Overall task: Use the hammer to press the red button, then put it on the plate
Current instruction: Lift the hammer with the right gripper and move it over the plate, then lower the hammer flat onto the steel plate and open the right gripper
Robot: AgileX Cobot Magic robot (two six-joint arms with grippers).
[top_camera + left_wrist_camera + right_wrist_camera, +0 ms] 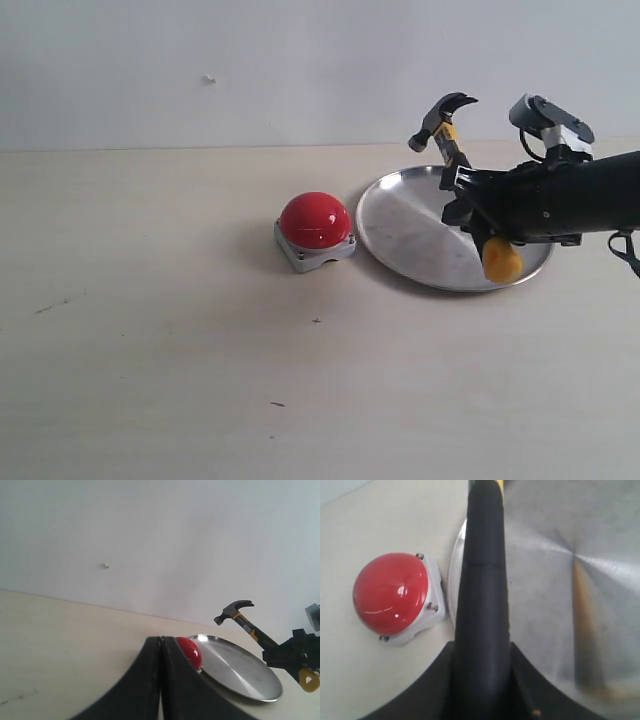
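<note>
Right gripper (468, 197) is clamping the hammer (447, 130) above the plate (400, 222), button (314, 220) sitting just beside it; left gripper (160, 647) is closed, empty.

A pale beige table (150, 350) is seen, bounded at its far edge by a white wall; the other edges are cut off from view. Two things are carried on it, both in the half nearer the far edge. The button (315, 222) is set about midway along that edge. The plate (400, 225) is laid just beside it, toward the right edge; whether base and rim touch cannot be told. A few dark specks (277, 404) are scattered over the near half.
</note>
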